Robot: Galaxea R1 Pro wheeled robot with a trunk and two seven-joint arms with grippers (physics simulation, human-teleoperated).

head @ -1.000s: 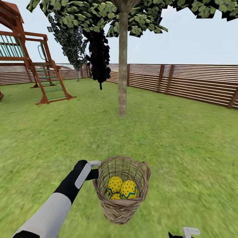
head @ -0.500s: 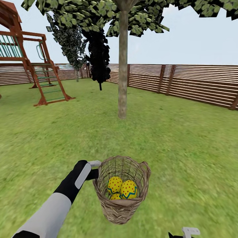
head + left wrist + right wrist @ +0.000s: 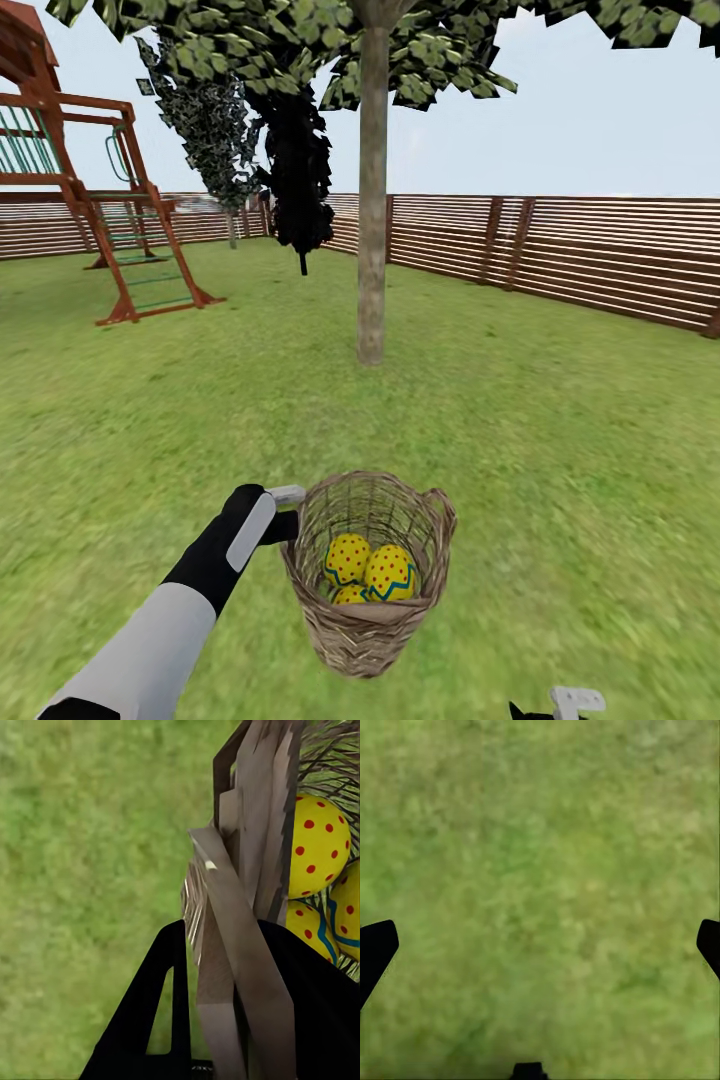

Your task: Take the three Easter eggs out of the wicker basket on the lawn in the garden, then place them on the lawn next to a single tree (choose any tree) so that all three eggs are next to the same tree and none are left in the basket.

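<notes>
The small round brown woven wicker basket [image 3: 368,570] hangs in front of the robot above the broad green grass lawn [image 3: 560,450], carried at its rim by the left claw [image 3: 290,512]. In the left wrist view the black fingers [image 3: 169,1012] are closed around the woven rim and wall strip, so the claw grips the basket. Inside lie the three yellow Easter eggs with red dots and blue zigzag bands [image 3: 368,575], bunched at the bottom and touching each other.

The right claw [image 3: 540,945] has its dark fingertips spread wide over bare grass and holds nothing.

The thick pale grey-brown tree trunk [image 3: 372,200] stands ahead, well apart from the basket.

The wicker looks stiff yet light, and the rim hold seems adequate, though the basket tilts slightly. The eggs look smooth, rounded and probably slippery; each would be best taken across its middle, from above through the open mouth.
</notes>
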